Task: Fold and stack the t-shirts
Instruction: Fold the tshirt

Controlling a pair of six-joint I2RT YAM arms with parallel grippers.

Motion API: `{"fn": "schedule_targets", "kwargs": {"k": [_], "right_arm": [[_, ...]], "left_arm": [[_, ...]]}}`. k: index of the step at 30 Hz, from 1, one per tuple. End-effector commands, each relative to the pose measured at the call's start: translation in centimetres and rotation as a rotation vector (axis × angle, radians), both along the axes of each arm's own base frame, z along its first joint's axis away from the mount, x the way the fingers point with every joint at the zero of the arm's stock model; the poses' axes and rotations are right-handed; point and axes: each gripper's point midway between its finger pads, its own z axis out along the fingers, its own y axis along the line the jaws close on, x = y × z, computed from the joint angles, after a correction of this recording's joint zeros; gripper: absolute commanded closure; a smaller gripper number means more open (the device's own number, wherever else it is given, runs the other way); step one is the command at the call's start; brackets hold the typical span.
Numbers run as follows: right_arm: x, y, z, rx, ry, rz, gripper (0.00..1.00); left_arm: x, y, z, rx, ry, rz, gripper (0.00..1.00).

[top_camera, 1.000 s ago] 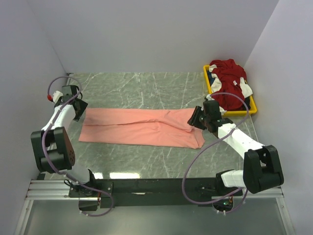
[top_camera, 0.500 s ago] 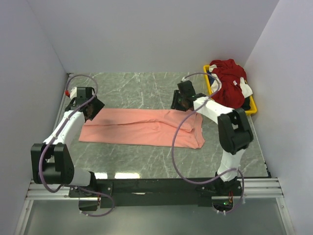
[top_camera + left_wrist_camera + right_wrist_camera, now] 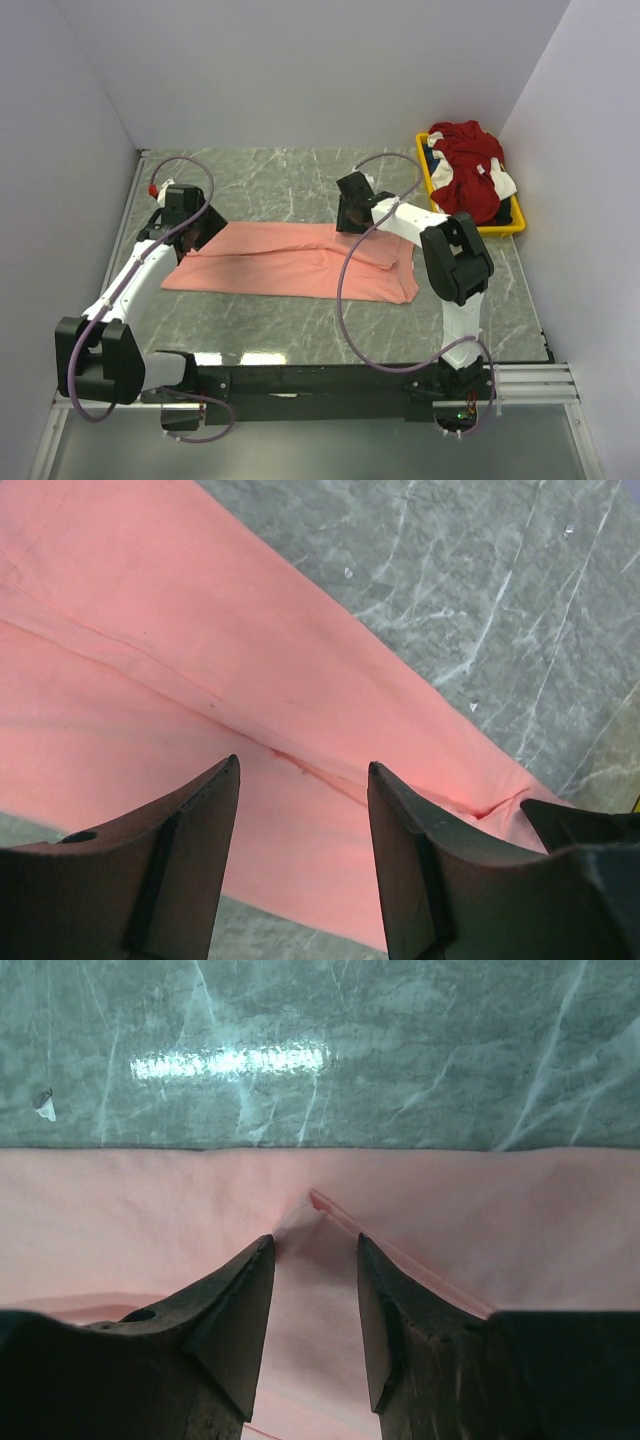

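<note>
The salmon-pink t-shirt lies folded lengthwise as a long strip across the table. My left gripper is open and hovers over the shirt's far left corner; the left wrist view shows pink cloth under my left gripper. My right gripper is open at the shirt's far edge, right of the middle. In the right wrist view my right gripper straddles a small raised fold of the cloth. The dark red shirt with white parts is heaped in the yellow tray, with a little dark cloth showing under it.
The green marble table is walled at the back and both sides. The yellow tray stands in the back right corner. The right arm's purple cable loops over the shirt's right part. A black rail runs along the near edge.
The right gripper has swept left from the shirt's right end to its far edge near the middle. The left gripper has moved right onto the shirt's far left corner.
</note>
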Motion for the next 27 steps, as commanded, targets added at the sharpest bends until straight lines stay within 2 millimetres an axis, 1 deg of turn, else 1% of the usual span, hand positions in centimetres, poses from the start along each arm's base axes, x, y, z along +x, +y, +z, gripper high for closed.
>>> {"fn": "schedule_targets", "kwargs": {"k": [1, 5, 8, 11, 15, 20, 22, 23, 24, 25, 26, 27], "right_arm": [[1.7, 0.1, 2.2, -0.024, -0.079, -0.057, 0.54], [2.0, 0.3, 1.6, -0.057, -0.062, -0.066, 0.58], [2.0, 0.6, 1.3, -0.072, -0.060, -0.065, 0.65], [1.8, 0.9, 1.0, -0.089, -0.054, -0.052, 0.68], [1.8, 0.6, 1.1, -0.124, -0.053, -0.051, 0.69], [1.7, 0.6, 1.3, -0.136, -0.055, -0.041, 0.69], [1.6, 0.7, 1.6, -0.136, -0.061, -0.039, 0.75], [1.5, 0.9, 1.7, -0.135, -0.066, -0.038, 0.81], [1.2, 0.9, 1.6, -0.136, -0.062, -0.034, 0.84], [1.0, 1.1, 2.1, -0.129, -0.070, -0.027, 0.87], [0.9, 1.2, 2.2, -0.125, -0.073, -0.023, 0.92], [0.6, 1.4, 2.4, -0.122, -0.075, -0.020, 0.94]], "left_arm": [[0.0, -0.5, 1.5, 0.001, -0.058, -0.040, 0.41], [-0.3, -0.7, 1.6, -0.003, -0.060, -0.051, 0.41], [-0.5, -0.7, 1.0, -0.004, -0.048, -0.051, 0.41], [-0.7, -0.8, 0.6, -0.014, -0.039, -0.054, 0.41], [-1.0, -0.9, 0.5, -0.021, -0.046, -0.050, 0.41], [-1.3, -0.9, 0.7, -0.028, -0.054, -0.049, 0.41], [-1.3, -0.9, 0.9, -0.027, -0.060, -0.048, 0.41], [-1.4, -0.8, 0.8, -0.025, -0.057, -0.043, 0.41], [-1.5, -0.7, 0.9, -0.024, -0.062, -0.042, 0.41], [-1.5, -0.7, 1.0, -0.023, -0.063, -0.043, 0.41], [-1.5, -0.7, 0.9, -0.024, -0.060, -0.042, 0.41], [-1.6, -0.7, 0.9, -0.023, -0.061, -0.041, 0.41]]}}
